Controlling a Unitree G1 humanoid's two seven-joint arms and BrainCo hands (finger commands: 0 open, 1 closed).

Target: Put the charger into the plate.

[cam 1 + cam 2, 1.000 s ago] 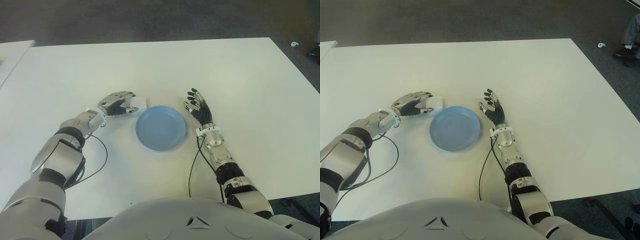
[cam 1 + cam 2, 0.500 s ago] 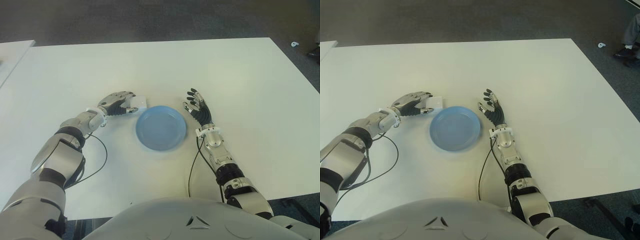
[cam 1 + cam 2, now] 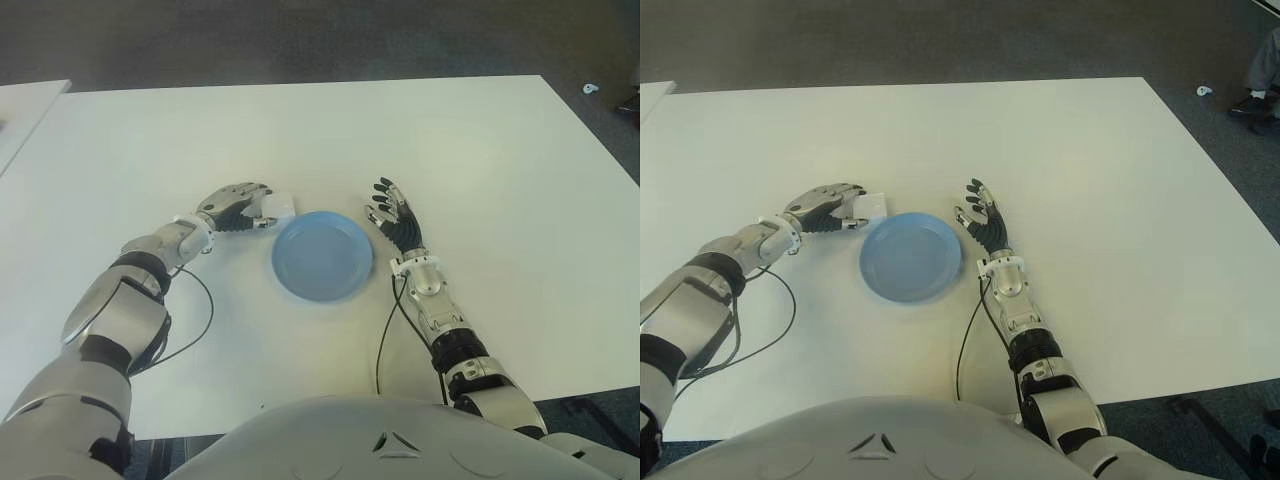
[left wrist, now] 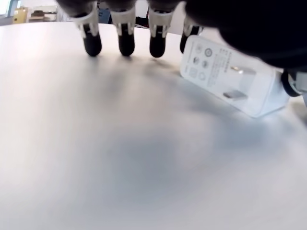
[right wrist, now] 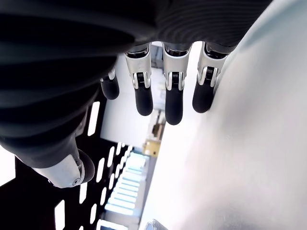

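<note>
Progress – early, nothing placed | white charger (image 3: 280,207) on worktop (image 3: 480,150), at plate's (image 3: 322,256) 10 o'clock | left hand (image 3: 236,206) curled over it – no firm hold | right hand (image 3: 396,217) idle, fingers spread, plate's 3 o'clock

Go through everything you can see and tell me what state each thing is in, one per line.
charger: on the table, outside the plate, prongs showing.
plate: empty, flat on the table.
left hand: over the charger, fingers curved down around it, no firm grasp seen.
right hand: right of the plate, fingers spread, holding nothing.
table: white, bearing all of it.
</note>
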